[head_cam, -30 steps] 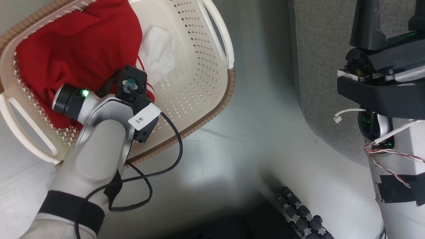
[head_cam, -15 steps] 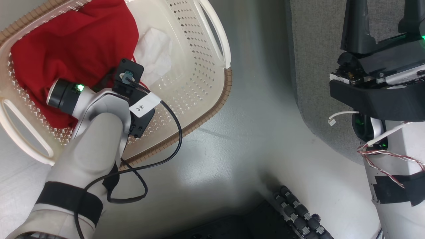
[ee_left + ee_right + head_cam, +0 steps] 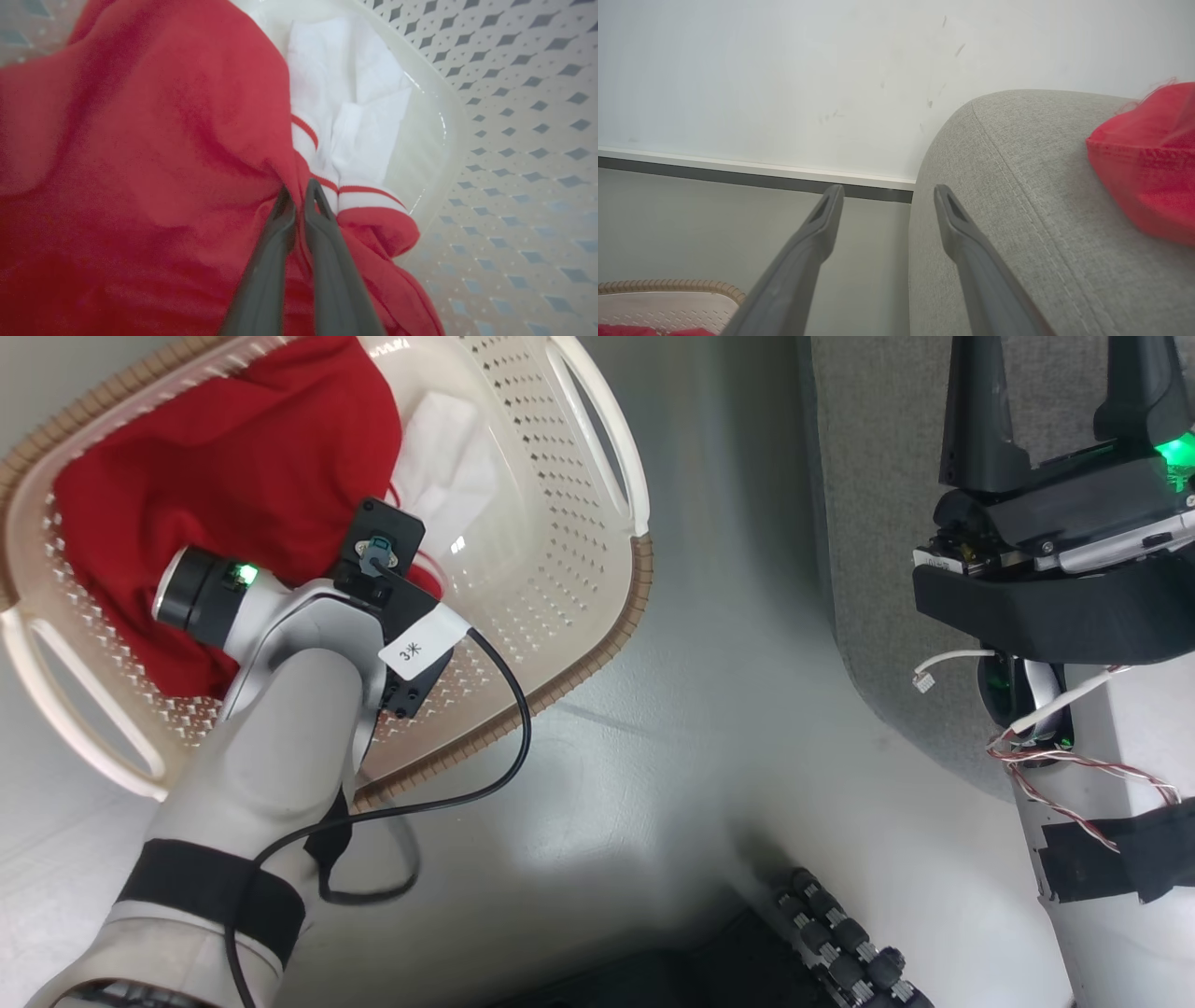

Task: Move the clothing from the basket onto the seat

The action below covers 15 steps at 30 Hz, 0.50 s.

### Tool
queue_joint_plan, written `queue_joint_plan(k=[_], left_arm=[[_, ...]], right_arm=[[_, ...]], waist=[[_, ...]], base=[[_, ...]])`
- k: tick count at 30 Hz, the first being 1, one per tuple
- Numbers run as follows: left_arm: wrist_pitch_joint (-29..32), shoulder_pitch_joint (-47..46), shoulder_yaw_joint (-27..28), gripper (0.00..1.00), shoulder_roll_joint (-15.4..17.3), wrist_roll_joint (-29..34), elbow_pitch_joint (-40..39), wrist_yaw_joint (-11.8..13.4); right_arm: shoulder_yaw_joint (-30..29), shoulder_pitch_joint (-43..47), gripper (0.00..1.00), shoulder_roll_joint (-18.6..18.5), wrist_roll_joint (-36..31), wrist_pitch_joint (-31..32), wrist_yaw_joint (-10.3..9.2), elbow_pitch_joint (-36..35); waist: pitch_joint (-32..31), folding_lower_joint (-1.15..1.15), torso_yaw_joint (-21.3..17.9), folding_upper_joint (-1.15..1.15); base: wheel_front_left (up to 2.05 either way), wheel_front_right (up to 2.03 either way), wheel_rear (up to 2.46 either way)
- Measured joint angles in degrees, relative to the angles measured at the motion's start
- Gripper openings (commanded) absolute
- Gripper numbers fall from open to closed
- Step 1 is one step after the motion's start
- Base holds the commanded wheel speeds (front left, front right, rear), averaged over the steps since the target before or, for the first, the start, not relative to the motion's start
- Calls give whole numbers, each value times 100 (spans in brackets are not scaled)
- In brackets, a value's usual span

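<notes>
The left end effector [image 3: 299,196] pinches a fold of red clothing [image 3: 140,149] beside its striped cuff [image 3: 369,198], in the basket [image 3: 514,140]. It looks soft, light and floppy; a thick fold should hold best. The right end effector [image 3: 885,200] is spread wide near the seat [image 3: 1017,196].

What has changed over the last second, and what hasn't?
The left gripper has closed its fingers on a fold of the red garment by its striped cuff. Nothing is lifted: the garment lies in the basket, and the arm holds about the same spot there. The right gripper stays open by the sofa. The slight shift of the head view is the camera's.
</notes>
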Motion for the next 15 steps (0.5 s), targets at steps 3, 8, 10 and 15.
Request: queue_joint_plan(k=[3, 8, 10, 15], left_arm=[[-181, 7, 5, 0, -41, -53, -10, -49], [-533, 62, -12, 0, -81, -86, -48, -49], [-679, 128, -4, 0, -97, -162, -70, -52], [-1001, 364, 8, 0, -121, -270, -109, -151]], right_arm=[[-11, 23, 100, -15, 0, 0, 16, 141], [-10, 162, 100, -33, -9, 0, 40, 363], [3, 252, 100, -46, -51, 0, 66, 469], [-27, 468, 100, -119, -51, 0, 88, 652]], waist=[[-109, 0, 45, 0], [-345, 0, 142, 0], [-458, 0, 187, 0], [-777, 0, 308, 0]], base=[[0, 0, 0], [0, 0, 0], [0, 0, 0], [0, 0, 0]])
